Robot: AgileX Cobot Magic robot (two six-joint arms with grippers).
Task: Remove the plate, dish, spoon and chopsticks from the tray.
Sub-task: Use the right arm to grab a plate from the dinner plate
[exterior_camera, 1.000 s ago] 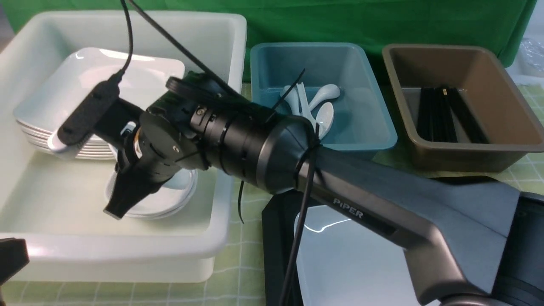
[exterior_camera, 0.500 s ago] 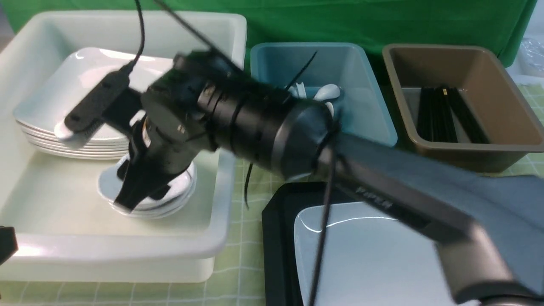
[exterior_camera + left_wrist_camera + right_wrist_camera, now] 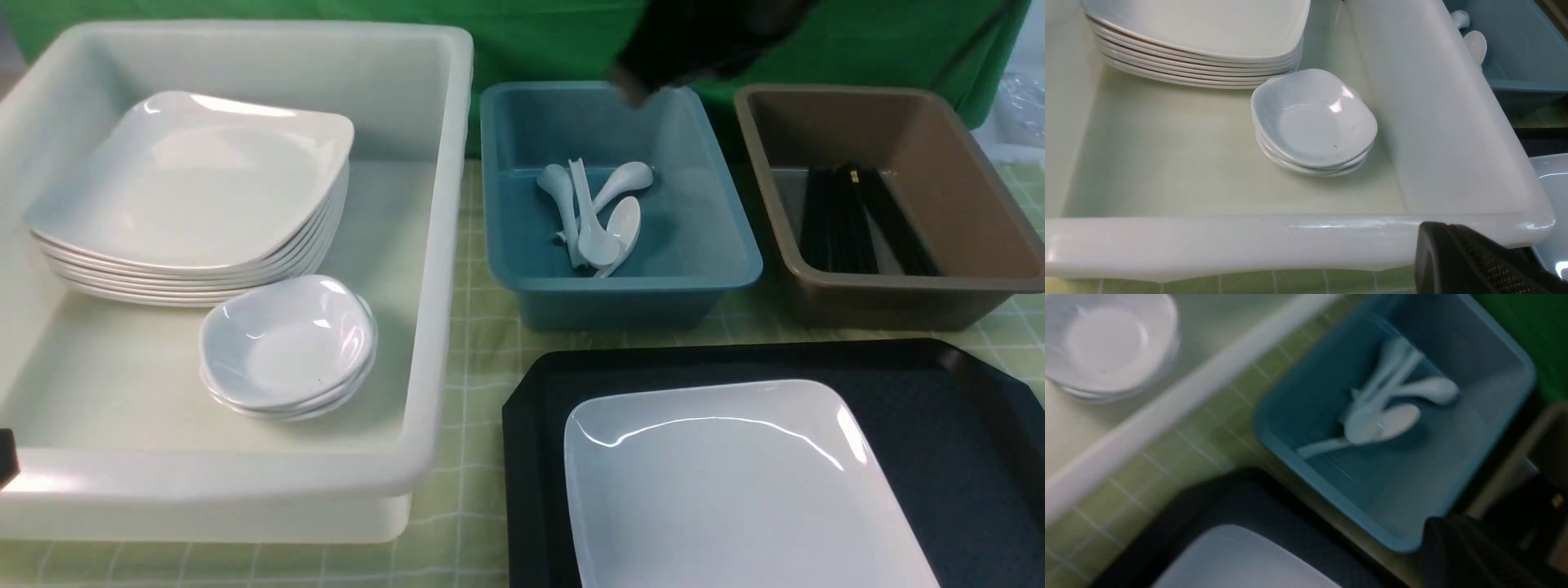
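While both grippers are closed, with nothing visible between their jaws, the large glossy white rectangular plate (image 3: 735, 482) with rounded corners lies flat on the big black textured plastic tray (image 3: 963, 408). It sits toward the tray's left rim, and a broad band of bare tray surface runs along its far edge and right side. The plate's near edge is cut off by the front view.

The right gripper (image 3: 649, 77) shows only as a blurred dark shape high over the far wall of the teal plastic tub (image 3: 735, 269), well apart from the tableware. The left gripper (image 3: 1457, 257) is raised, just outside the near wall of the large white plastic tub (image 3: 445, 245).

Inside that tub, a stack of white plates (image 3: 196, 188) occupies the far left. A stack of small white bowl-like dishes (image 3: 286, 343) stands just beside it, near the right wall, with open floor to its left.

Glossy white soup spoons (image 3: 600, 216) lie crossed on the teal tub's floor, and thin black chopsticks (image 3: 849, 220) lie in the brown plastic tub (image 3: 963, 163). Strips of green checked tablecloth (image 3: 482, 327) separate the tubs from the tray.
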